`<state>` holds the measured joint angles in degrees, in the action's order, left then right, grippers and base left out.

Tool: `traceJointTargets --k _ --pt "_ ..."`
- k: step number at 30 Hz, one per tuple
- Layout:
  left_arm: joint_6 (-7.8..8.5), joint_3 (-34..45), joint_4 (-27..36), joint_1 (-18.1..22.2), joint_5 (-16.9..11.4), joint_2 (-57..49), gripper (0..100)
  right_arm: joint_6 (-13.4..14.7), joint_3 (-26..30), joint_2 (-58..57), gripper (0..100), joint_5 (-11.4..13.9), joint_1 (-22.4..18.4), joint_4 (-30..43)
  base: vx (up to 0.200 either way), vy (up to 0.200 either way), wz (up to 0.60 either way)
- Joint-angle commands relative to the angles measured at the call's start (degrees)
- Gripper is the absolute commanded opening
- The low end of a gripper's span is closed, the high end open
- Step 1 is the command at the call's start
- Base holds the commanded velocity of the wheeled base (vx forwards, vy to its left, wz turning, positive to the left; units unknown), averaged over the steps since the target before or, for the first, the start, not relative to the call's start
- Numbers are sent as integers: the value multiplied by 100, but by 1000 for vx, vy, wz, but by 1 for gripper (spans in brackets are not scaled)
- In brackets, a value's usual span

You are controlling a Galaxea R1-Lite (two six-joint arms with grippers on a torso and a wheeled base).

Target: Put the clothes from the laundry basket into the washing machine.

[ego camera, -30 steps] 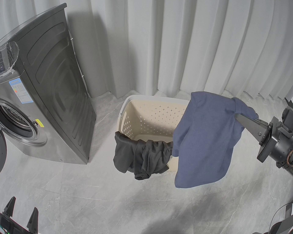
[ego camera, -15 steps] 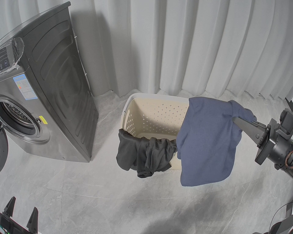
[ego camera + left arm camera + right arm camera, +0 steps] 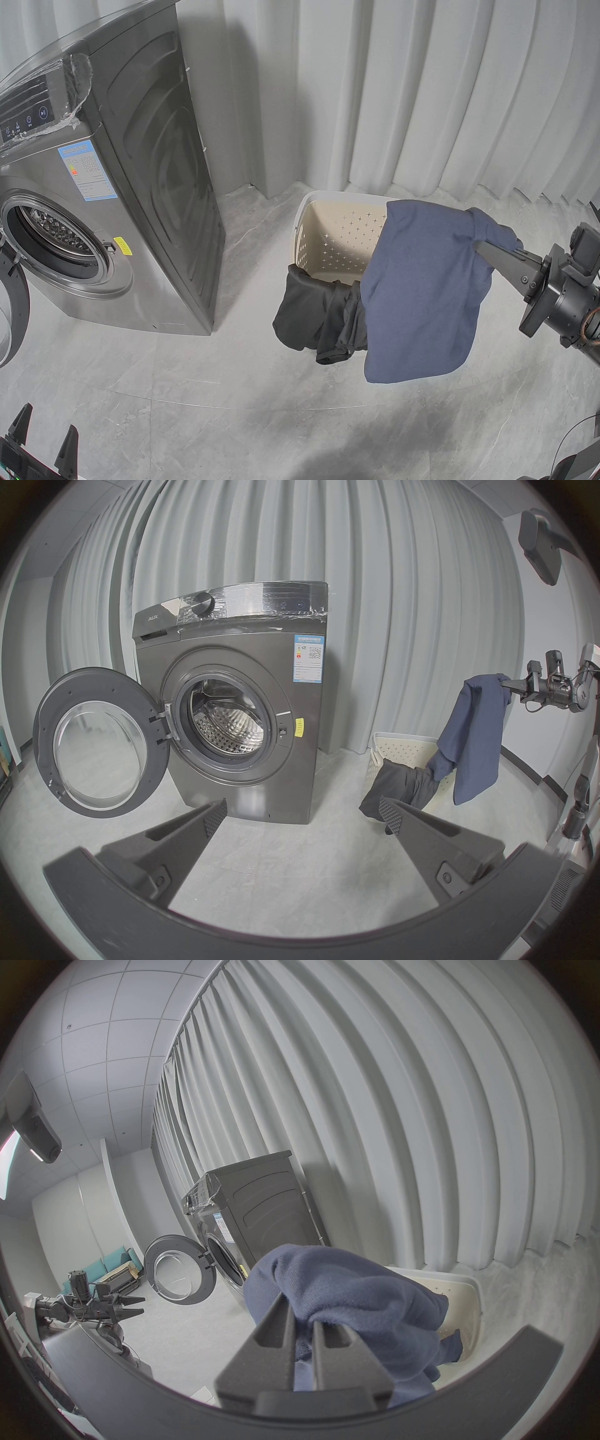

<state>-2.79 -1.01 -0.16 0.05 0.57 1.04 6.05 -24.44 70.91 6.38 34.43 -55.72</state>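
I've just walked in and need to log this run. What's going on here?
The right gripper is shut on a blue garment and holds it up beside the laundry basket, with the cloth hanging down. A dark garment is draped over the basket's near rim. The washing machine stands to the robot's left with its door swung open. The left gripper is low, open and empty.

Your blue garment [image 3: 425,294] hangs limp from the right claw [image 3: 484,248], over the right side of the cream perforated laundry basket [image 3: 337,240]. A black garment [image 3: 319,315] drapes over its near rim. At left, the grey washing machine [image 3: 156,187] stands with its door [image 3: 12,306] open.
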Motion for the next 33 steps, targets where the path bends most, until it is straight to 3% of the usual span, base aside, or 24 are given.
traceJointTargets --k 1,21,30,33 --pt "-2 101 -2 4 4 -86 100 2 1 10 0 4 20 -9 0 200 0" --pt "-2 101 -2 4 4 -86 100 2 -8 19 0 13 29 -26 0 200 0" --pt "-2 101 -2 4 4 -86 100 2 -8 19 0 13 29 -26 0 0 0" --pt "-2 101 -2 4 4 -86 100 2 -8 19 0 13 29 -26 -200 0 0"
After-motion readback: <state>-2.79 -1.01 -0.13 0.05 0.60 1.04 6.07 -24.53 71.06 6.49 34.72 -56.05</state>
